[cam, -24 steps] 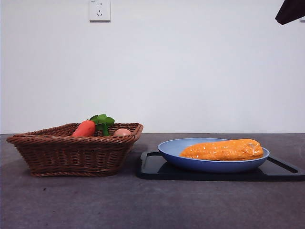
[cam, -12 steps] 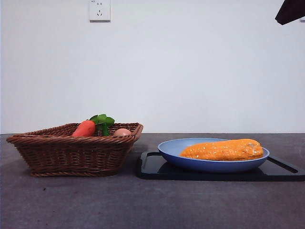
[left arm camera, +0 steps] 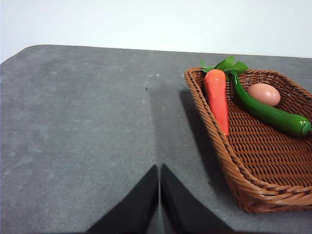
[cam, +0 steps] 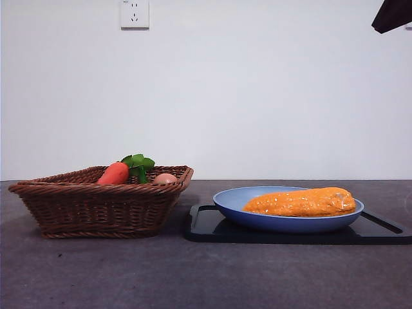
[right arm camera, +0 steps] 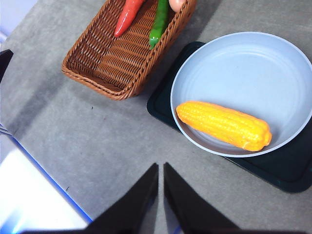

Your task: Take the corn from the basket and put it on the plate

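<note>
The corn, a bumpy orange-yellow cob, lies across the light-blue plate, nearly as wide as it. The brown wicker basket stands left of the plate and holds no corn. My left gripper is shut, over bare table beside the basket. High above the table, my right gripper is shut too, looking down on plate and basket. A black arm tip shows at the top right corner of the front view.
Inside the basket lie a red-orange carrot with green leaves, a long green pepper and a tan egg. The plate rests on a flat black tray. A wall socket is behind.
</note>
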Controlling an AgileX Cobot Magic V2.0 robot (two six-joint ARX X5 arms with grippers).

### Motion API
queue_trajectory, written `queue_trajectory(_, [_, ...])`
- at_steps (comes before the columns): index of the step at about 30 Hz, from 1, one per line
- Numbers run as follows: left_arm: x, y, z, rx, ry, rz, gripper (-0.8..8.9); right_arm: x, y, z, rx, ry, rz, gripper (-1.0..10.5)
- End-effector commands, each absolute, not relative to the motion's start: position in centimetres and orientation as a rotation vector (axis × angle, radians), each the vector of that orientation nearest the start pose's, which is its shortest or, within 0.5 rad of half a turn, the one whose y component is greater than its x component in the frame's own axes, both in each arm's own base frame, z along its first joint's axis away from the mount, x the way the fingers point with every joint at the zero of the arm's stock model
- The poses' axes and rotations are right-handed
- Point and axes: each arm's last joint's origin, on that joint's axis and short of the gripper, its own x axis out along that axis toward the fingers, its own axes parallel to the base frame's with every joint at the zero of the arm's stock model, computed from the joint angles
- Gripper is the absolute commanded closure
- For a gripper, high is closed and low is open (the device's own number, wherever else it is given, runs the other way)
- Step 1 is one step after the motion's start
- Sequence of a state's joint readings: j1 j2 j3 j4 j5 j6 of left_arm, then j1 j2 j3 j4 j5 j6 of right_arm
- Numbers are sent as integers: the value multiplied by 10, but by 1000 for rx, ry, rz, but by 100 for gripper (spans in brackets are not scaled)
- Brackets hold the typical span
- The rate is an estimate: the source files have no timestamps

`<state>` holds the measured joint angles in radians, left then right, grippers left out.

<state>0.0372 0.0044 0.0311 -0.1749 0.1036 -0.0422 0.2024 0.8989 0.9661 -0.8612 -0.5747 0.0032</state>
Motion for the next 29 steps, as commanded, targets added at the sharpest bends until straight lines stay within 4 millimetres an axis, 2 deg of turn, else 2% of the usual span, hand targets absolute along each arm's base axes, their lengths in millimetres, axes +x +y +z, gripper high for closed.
queue_trajectory(1, [96, 1, 147, -58, 180, -61, 806, 156, 49, 326, 138, 777, 745, 944])
queue_trajectory(10, [96, 1, 147, -58, 180, -61, 806, 154, 47, 327, 103, 749, 747, 944])
queue_trajectory(14, [96, 1, 147, -58, 180, -61, 806, 147, 35, 336, -11, 603, 629, 944])
queue_trajectory(18, [96, 1, 147, -58, 180, -61, 806, 136, 24, 338, -28, 437, 556, 944])
queue_trajectory(22, [96, 1, 147, -58, 180, -61, 806, 118, 12, 325, -42, 326, 452, 944])
queue_trajectory(29, [96, 1, 147, -58, 180, -61, 806, 98, 1, 279, -98, 131, 219, 944])
